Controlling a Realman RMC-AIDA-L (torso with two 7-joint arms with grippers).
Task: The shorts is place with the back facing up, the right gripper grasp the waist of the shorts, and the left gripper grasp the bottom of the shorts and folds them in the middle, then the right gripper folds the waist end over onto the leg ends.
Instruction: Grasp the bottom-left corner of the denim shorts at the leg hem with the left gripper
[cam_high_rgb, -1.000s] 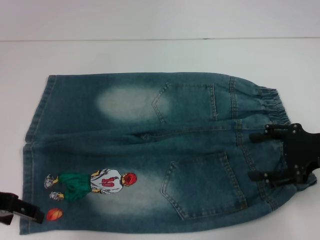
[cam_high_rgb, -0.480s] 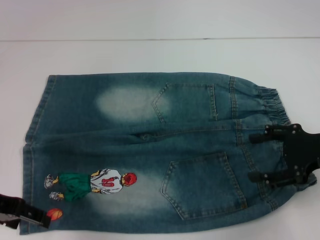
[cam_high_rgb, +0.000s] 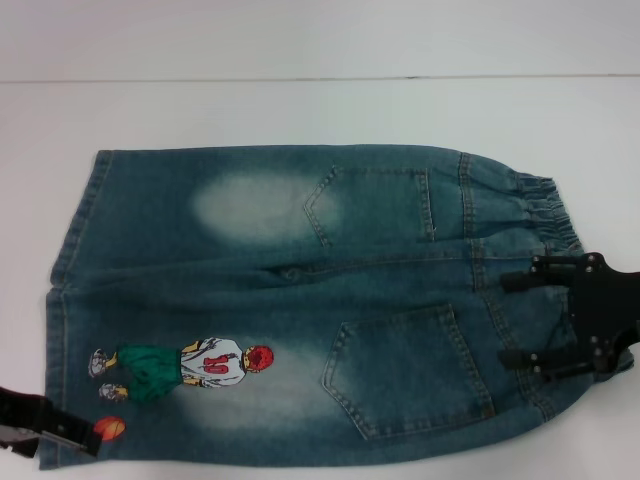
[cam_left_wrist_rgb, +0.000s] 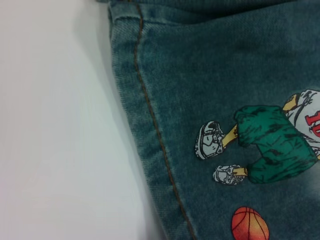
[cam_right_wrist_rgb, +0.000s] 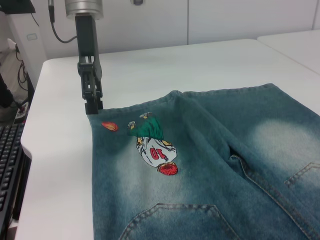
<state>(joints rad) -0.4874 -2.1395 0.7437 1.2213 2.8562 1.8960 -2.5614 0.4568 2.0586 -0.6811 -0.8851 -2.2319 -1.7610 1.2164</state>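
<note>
The shorts (cam_high_rgb: 300, 300) lie flat on the white table, back pockets up. The ruffled waist (cam_high_rgb: 545, 210) is at the right and the leg ends (cam_high_rgb: 60, 300) are at the left. My right gripper (cam_high_rgb: 503, 318) hovers open over the waist near the lower pocket, one finger on each side of the band seam. My left gripper (cam_high_rgb: 85, 440) sits at the near-left corner, its tip on the hem beside the orange ball (cam_high_rgb: 110, 428). The right wrist view shows the left gripper (cam_right_wrist_rgb: 93, 105) standing upright on that corner. The left wrist view shows the stitched hem (cam_left_wrist_rgb: 150, 125) and cartoon print (cam_left_wrist_rgb: 270, 145).
The white table (cam_high_rgb: 300, 110) extends behind the shorts to a back edge against a pale wall. In the right wrist view, a black keyboard (cam_right_wrist_rgb: 7, 165) lies beyond the table's edge, near the left arm.
My left gripper has barely moved, still at the shorts' corner next to the orange ball. The right gripper has barely moved either.
</note>
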